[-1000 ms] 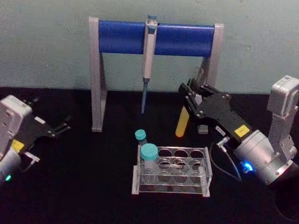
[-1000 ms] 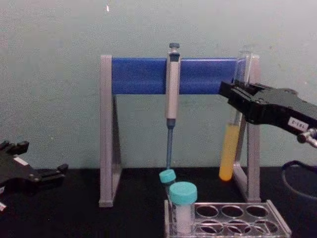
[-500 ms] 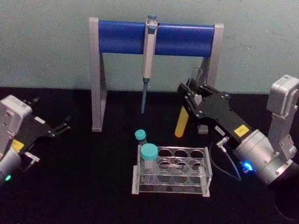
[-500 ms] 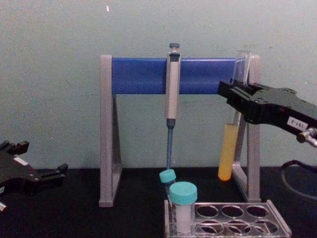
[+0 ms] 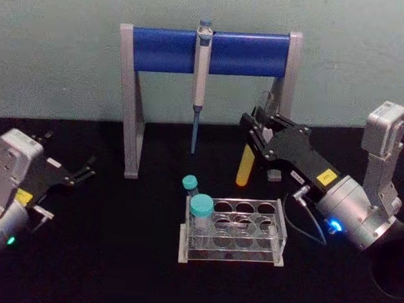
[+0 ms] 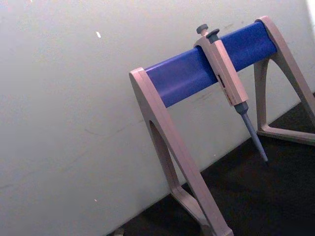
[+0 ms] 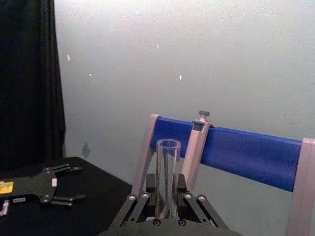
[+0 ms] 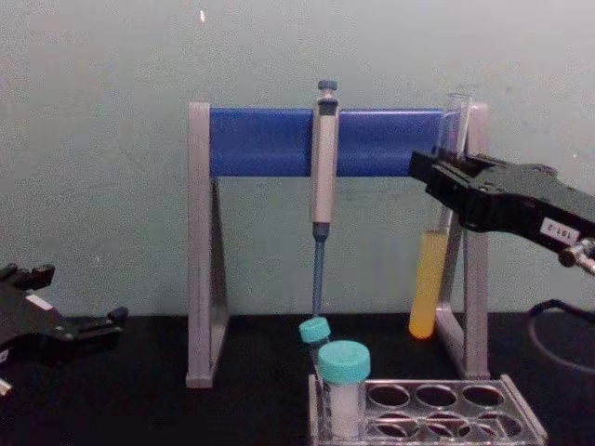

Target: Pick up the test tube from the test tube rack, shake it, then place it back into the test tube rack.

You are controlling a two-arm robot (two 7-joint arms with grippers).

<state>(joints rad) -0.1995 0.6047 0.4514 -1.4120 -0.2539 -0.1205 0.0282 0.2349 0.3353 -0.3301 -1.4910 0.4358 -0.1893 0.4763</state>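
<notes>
One test tube (image 5: 245, 165), yellow-orange liquid in its lower part, hangs in the air behind the test tube rack (image 5: 251, 248), toward that rack's right rear corner. The right gripper (image 5: 253, 131) is clamped on the clear glass above the liquid. Over the last second the tube's lower end has swung slightly toward the rack's left and barely back, at about the same height, so I judge the shaking is under way and the return to a hole not yet begun. A teal-capped vial (image 5: 201, 208) fills the rack's front-left hole, and a smaller one the hole behind it; the other holes look free. Well left of the rack, the left gripper (image 5: 88, 169) sits parked over the desk (image 5: 125, 257), fingers spread and empty.
</notes>
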